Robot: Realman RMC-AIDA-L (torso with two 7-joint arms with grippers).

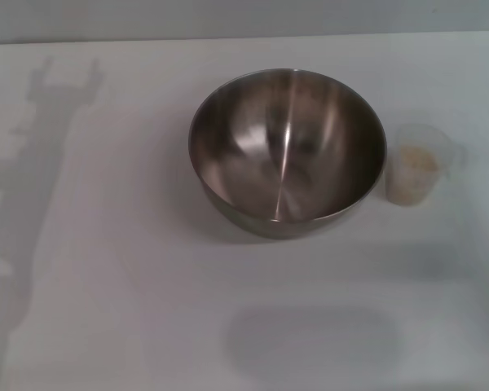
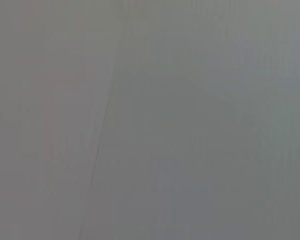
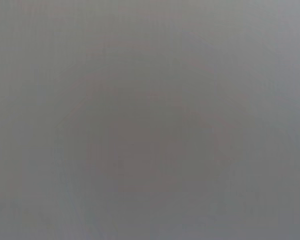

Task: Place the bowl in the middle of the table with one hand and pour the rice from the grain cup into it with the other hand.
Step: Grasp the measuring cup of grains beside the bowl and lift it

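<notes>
Standing beside bowl (image 1: 287, 151): grain cup (image 1: 416, 173); claws unseen.

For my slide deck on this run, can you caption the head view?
Empty steel bowl on the white table, with the grain cup of rice upright beside it; no gripper in view.

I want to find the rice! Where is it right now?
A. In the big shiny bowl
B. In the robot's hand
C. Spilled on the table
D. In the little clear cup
D. The rice sits as a pale heap inside the grain cup, which stands on the table just to the right of the bowl; the bowl's inside is bare metal, and neither gripper is in view.
</notes>
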